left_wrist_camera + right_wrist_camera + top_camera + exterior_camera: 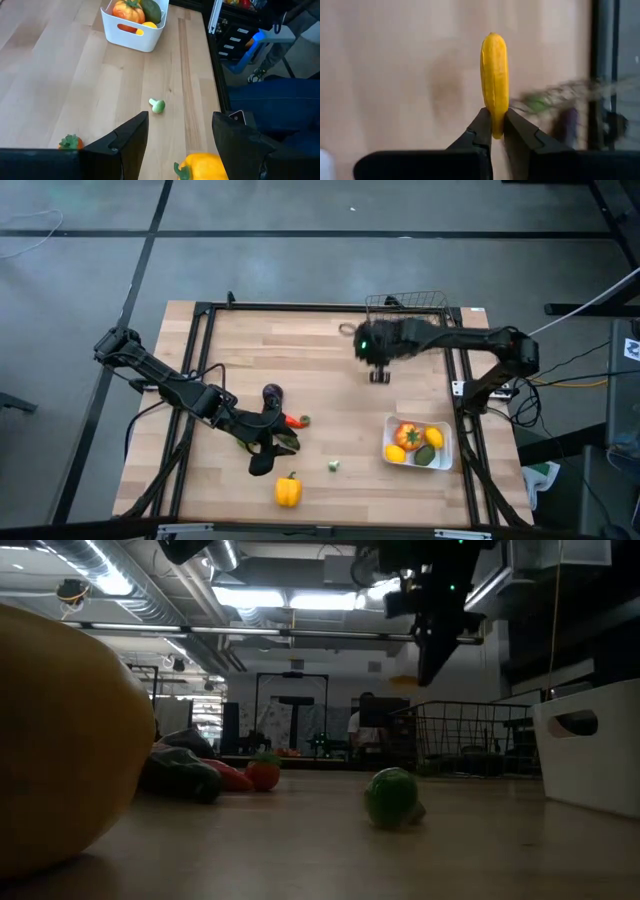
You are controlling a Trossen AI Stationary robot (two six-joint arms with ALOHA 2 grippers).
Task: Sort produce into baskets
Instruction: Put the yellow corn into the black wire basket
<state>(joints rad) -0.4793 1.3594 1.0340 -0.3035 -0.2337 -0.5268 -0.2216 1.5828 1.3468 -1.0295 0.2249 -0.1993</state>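
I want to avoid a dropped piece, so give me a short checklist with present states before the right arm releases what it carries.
1. Right hand shut on the yellow piece: ok.
2. Piece lifted off the table: ok.
3. Right hand over the wire basket: not ok, it hangs just in front of it.
4. White tray has room: cannot tell.
5. Left hand open, away from the right arm: ok.

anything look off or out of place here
Nothing looks spilled or damaged. Loose produce on the table is just unsorted: a yellow pepper, a small green piece, and a few more pieces by the left gripper, a purple eggplant among them. The right gripper holds a thin yellow piece by one end.
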